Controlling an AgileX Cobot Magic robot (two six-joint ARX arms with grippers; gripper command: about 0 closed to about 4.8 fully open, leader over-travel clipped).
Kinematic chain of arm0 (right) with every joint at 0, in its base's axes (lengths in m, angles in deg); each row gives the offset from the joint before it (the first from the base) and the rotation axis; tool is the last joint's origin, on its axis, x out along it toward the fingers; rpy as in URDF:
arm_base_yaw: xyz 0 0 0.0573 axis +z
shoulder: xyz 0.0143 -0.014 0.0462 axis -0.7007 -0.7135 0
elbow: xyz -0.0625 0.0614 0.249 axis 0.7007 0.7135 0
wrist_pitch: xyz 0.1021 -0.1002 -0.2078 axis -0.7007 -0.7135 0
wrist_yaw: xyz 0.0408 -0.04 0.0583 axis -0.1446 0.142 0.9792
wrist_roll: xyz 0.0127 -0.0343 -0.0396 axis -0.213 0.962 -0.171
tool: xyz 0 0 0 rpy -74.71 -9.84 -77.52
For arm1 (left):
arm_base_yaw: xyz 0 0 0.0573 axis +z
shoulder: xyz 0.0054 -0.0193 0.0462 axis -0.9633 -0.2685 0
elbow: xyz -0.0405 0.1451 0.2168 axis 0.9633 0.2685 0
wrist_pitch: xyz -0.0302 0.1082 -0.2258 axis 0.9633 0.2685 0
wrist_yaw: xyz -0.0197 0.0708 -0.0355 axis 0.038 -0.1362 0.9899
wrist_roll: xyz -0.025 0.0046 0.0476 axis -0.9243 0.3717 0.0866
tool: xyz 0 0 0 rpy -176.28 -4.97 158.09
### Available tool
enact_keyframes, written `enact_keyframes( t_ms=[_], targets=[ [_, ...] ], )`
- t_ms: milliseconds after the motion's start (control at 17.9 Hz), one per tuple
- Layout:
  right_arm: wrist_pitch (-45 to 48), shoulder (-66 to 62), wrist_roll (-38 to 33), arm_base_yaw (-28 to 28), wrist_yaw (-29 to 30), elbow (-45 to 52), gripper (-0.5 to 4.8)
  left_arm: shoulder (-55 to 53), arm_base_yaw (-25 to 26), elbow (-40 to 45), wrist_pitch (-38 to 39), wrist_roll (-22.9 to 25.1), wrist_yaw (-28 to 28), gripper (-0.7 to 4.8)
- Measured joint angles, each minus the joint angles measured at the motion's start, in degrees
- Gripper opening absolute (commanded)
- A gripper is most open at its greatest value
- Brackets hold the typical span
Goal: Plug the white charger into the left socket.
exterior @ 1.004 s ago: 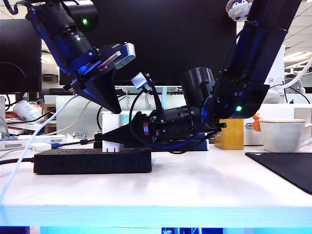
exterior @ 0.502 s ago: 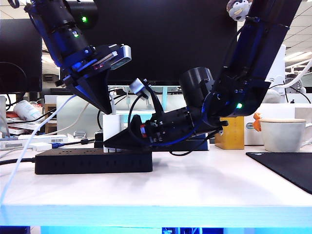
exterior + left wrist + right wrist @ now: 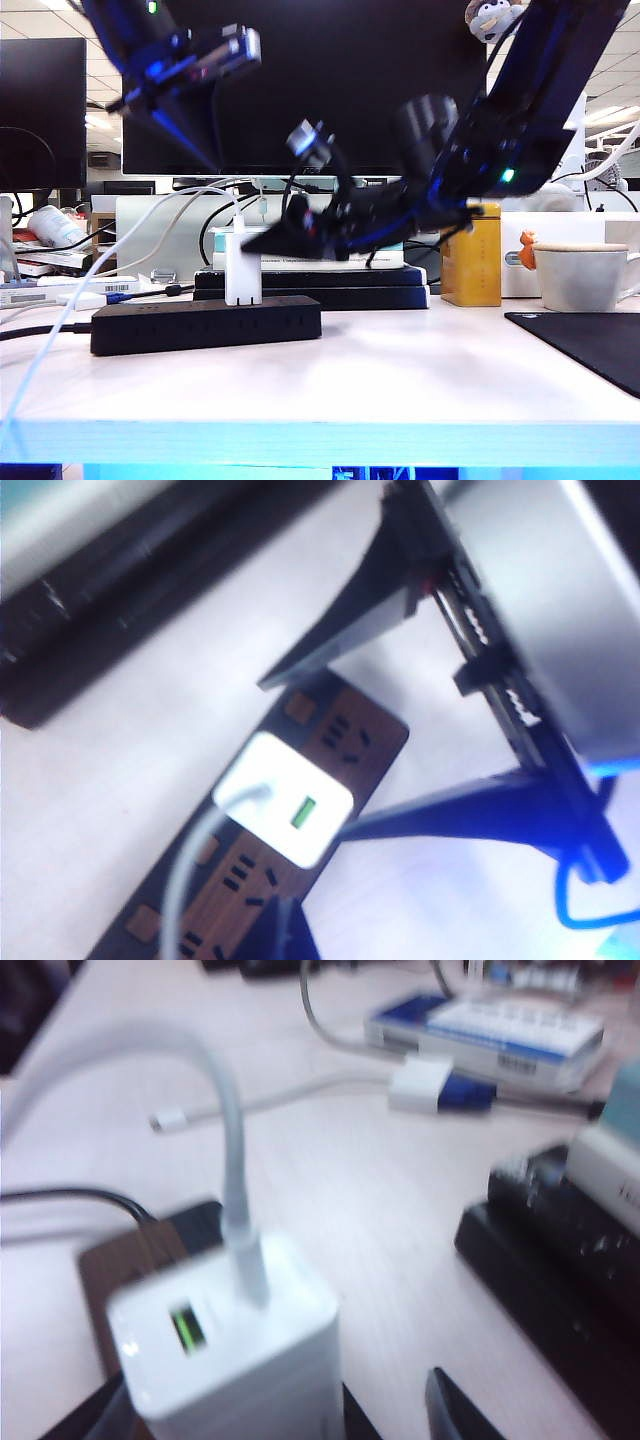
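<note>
The white charger stands upright in the black power strip, a little right of the strip's middle, its white cable looping off to the left. My right gripper hovers level with the charger's top, coming from the right. Its jaws are open and its fingers stand wide apart, clear of the charger. In the right wrist view the charger fills the space ahead of the right gripper. My left gripper is shut and hangs high above the strip, holding nothing.
Behind the strip lies a flat black stack. A yellow box, a white mug and a black mat are on the right. A flat white device with a blue plug lies at far left.
Both arms have risen off the strip, the left one most. The right gripper's jaws have spread. The charger now shows, standing in the strip, which has slid slightly right.
</note>
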Motion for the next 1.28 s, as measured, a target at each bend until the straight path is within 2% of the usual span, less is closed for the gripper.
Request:
enact_keyframes(
  t_ms=[56, 112, 167, 223, 390, 502, 613, 725, 836, 948, 1059, 1171, 1282],
  targets=[
    [-0.5, 1.1, -1.9, -0.3, 2.0, 0.0, 3.57, 1.0, 0.0, 0.0, 0.2, -0.8, 0.0, -0.06],
    [-1.8, 2.9, -3.2, -0.3, 3.5, 0.0, 2.64, 2.3, 0.0, -0.3, 0.6, -1.1, 0.0, -0.06],
    [-2.5, 5.0, -3.6, -0.2, 4.2, 0.1, 0.1, 3.8, 0.0, -0.3, 0.6, -1.1, -0.3, -0.06],
    [-2.6, 9.6, -4.1, -0.2, 3.8, 0.1, -0.08, 7.5, 0.0, -0.3, 0.7, -1.1, -1.5, -0.06],
    [-4.5, 19.3, -6.9, -0.2, -0.5, 0.2, -0.08, 16.7, 0.0, -0.3, -0.3, -1.1, -1.9, -0.06],
    [-8.2, 30.7, -9.0, -0.2, -7.0, 0.1, -0.08, 24.1, 0.0, -0.4, -0.3, -1.2, -2.0, -0.06],
    [-13.3, 40.4, -9.0, -0.3, -10.9, 0.0, -0.08, 30.9, 0.0, -0.5, 1.5, -2.7, -3.0, -0.06],
    [-19.4, 49.6, -8.5, -0.2, -12.4, -0.1, -0.08, 38.8, 0.0, -0.5, 5.6, -4.8, -3.5, -0.06],
    [-28.0, 56.5, -4.9, -0.2, -14.6, 0.5, -0.08, 46.0, 0.0, 1.3, 9.1, -6.6, -3.5, -0.06],
    [-36.8, 65.5, -1.6, -0.2, -19.5, 6.2, -0.08, 54.8, 0.0, 7.1, 13.1, -7.3, -3.4, -0.06],
    [-37.8, 74.3, -1.1, -0.2, -23.9, 16.1, -0.08, 64.5, 0.0, 15.8, 15.8, -7.4, -2.1, -0.06],
    [-37.5, 81.7, -1.2, -0.2, -27.8, 25.0, -0.08, 71.0, 0.0, 24.9, 13.5, -7.4, 0.8, -0.06],
    [-37.9, 91.6, -3.8, -0.2, -32.5, 36.6, -0.08, 76.0, 0.0, 38.5, 6.7, -7.5, 5.8, -0.05]
  ],
)
